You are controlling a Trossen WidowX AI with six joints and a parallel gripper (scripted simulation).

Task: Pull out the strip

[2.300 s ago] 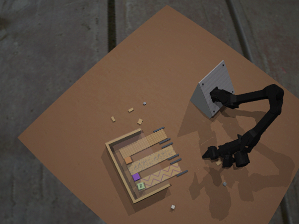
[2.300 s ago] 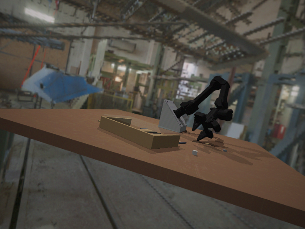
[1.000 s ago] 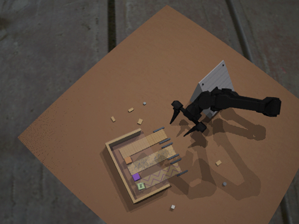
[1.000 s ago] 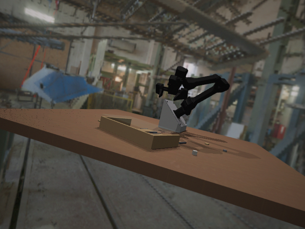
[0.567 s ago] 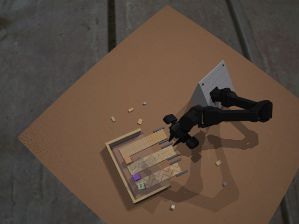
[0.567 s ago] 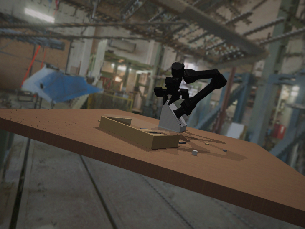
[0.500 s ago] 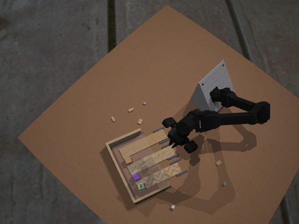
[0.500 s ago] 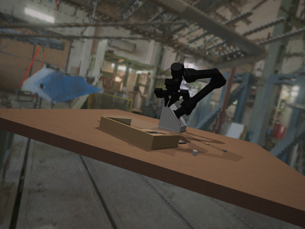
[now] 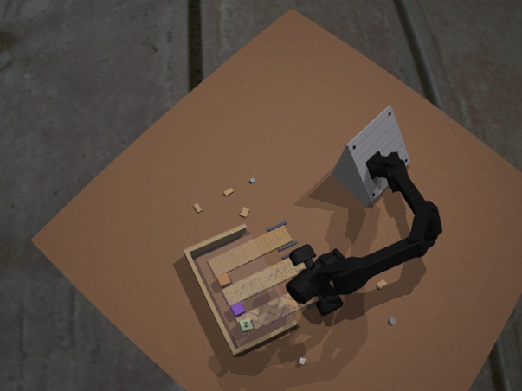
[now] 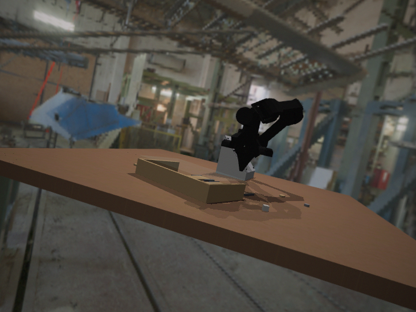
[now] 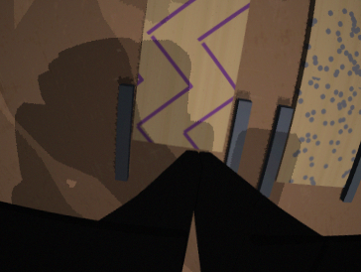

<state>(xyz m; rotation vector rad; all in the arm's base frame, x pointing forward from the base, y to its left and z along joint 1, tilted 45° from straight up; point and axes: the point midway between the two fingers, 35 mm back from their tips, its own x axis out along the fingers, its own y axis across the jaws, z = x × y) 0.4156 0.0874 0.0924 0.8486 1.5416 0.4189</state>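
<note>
The labelled cube point(image 9: 245, 324) is pale green with a dark letter and rests on the far end of the zigzag strip point(image 9: 270, 311) point(image 11: 210, 79). A purple cube point(image 9: 238, 308) is close beside it, and an orange cube point(image 9: 223, 279) is further along. A speckled strip point(image 9: 260, 280) point(image 11: 332, 74) and a grid-patterned strip point(image 9: 251, 256) lie alongside. My gripper point(image 10: 241, 169) point(image 11: 195, 163) is shut with its fingertips together and nothing between them. It points down above the near end of the zigzag strip. The wrist hides its tips in the top view.
A three-sided wooden wall point(image 9: 209, 304) point(image 10: 174, 181) surrounds the strips' far ends. Dark rails point(image 9: 277, 226) point(image 11: 125, 131) flank their near ends. A white cube point(image 9: 302, 360) point(image 10: 265, 208) lies outside, with small wooden blocks and grey cylinders scattered around. The grey wedge point(image 9: 376, 139) carries the arm.
</note>
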